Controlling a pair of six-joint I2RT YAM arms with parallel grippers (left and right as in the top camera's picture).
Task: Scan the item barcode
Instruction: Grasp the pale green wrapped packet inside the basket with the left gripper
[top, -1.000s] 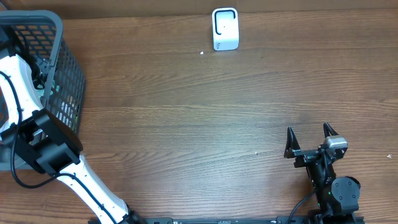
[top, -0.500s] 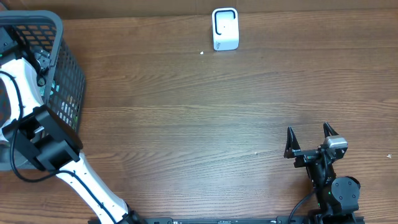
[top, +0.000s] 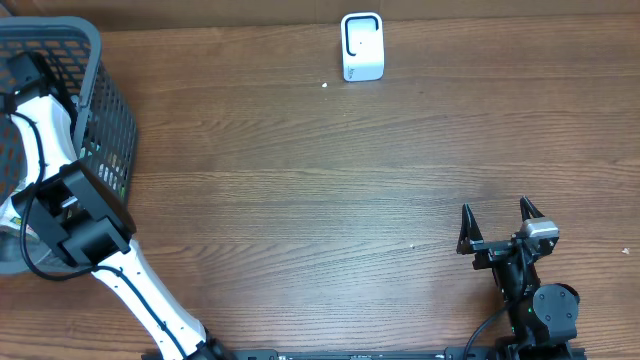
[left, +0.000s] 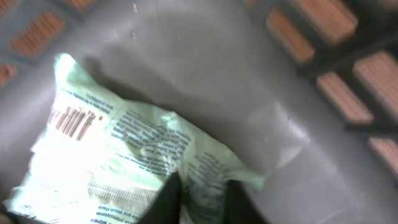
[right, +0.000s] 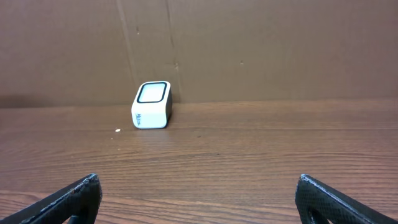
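Note:
A pale green packet (left: 124, 155) with blue print and a red barcode (left: 71, 120) lies on the grey floor of the basket (left: 261, 74) in the left wrist view. My left gripper (left: 202, 191) is shut on the packet's near edge, a fold of the wrapper pinched between the two dark fingers. From overhead, the left arm (top: 50, 130) reaches down into the grey mesh basket (top: 95, 45) at the far left, and the packet is hidden there. The white scanner (top: 362, 46) stands at the back of the table, also seen from the right wrist (right: 152, 104). My right gripper (top: 498, 222) rests open and empty at the front right.
The basket's mesh walls (left: 336, 37) rise close around the left gripper. A brown cardboard wall (right: 249, 50) backs the wooden table (top: 320, 200) behind the scanner. A small white speck (top: 325, 85) lies left of the scanner.
The left arm has pushed deeper into the basket and its gripper has gone from open to shut on the packet. The right arm has not moved.

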